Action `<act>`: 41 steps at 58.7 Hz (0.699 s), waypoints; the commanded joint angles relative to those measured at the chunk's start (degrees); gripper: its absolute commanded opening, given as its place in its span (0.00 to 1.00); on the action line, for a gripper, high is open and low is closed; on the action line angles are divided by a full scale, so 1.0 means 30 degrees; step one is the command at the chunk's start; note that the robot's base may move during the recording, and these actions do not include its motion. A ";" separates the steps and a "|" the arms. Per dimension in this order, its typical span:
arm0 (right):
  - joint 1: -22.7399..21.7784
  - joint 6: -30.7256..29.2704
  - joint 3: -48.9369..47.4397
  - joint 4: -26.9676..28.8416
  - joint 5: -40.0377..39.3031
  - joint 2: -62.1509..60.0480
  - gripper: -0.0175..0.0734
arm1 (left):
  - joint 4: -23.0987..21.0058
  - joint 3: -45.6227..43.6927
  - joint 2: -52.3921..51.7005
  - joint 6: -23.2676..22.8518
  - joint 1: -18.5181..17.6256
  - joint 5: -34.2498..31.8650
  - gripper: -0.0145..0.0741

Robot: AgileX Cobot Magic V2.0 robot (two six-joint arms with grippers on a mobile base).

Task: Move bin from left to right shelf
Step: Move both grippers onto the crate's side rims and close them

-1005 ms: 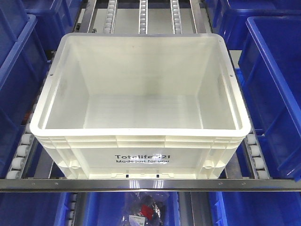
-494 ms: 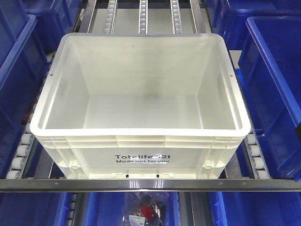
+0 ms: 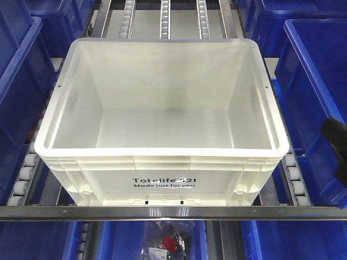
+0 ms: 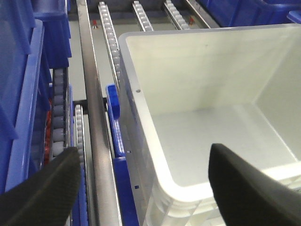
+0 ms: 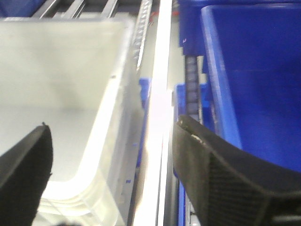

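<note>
We see the white bin [image 3: 162,165] sitting squarely on the shelf [image 3: 65,212]. Its base rests on the roller tracks [image 3: 164,21] and its front wall stands just behind the shelf's metal front rail. It is upright with its open top toward us, so we look down onto its pale floor. Black print on the front wall reads "Totelife 521 Made just for you", though glare washes out part of the number.

Blue bins [image 3: 317,81] stand on both sides of it, near but apart from its walls. Below the shelf, another blue bin holds a small heap of dark and red things [image 3: 169,242], too small for us to name.

The left tool [image 4: 141,148] is released, with its two black fingers [image 4: 44,188] spread wide. One finger hangs outside the white bin's left wall, over the rollers and the blue bins there. The other hangs over the bin's inside, so the left rim lies between them. As far as we can tell, neither finger touches the wall.

The right tool [image 5: 113,123] is also released, though its picture is blurred. One of its fingers is over the white bin's inside. The other finger [image 5: 216,174] is over the blue bin beside it, with the white bin's right rim and a bright metal rail between the two.

In the front view a black shape [image 3: 336,142] shows at the right edge, over the blue bin there and apart from the white bin. We cannot tell from that view which part it is.
</note>
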 commanded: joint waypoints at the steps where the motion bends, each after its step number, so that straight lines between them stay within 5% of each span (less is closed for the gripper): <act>1: 0.0487 -0.0388 -0.2328 -0.0179 0.0260 0.1933 0.76 | -0.0278 -0.1954 0.1772 -0.0067 -0.0121 -0.0081 0.78; 18: 0.0532 0.0502 -0.7946 -0.0230 0.3756 0.8081 0.76 | -0.0272 -0.6901 0.7693 0.0886 -0.0121 0.2995 0.78; 41: 0.0517 0.2322 -1.2465 -0.1176 0.7015 1.3610 0.76 | -0.0324 -0.9444 1.2744 0.0695 -0.0121 0.3082 0.78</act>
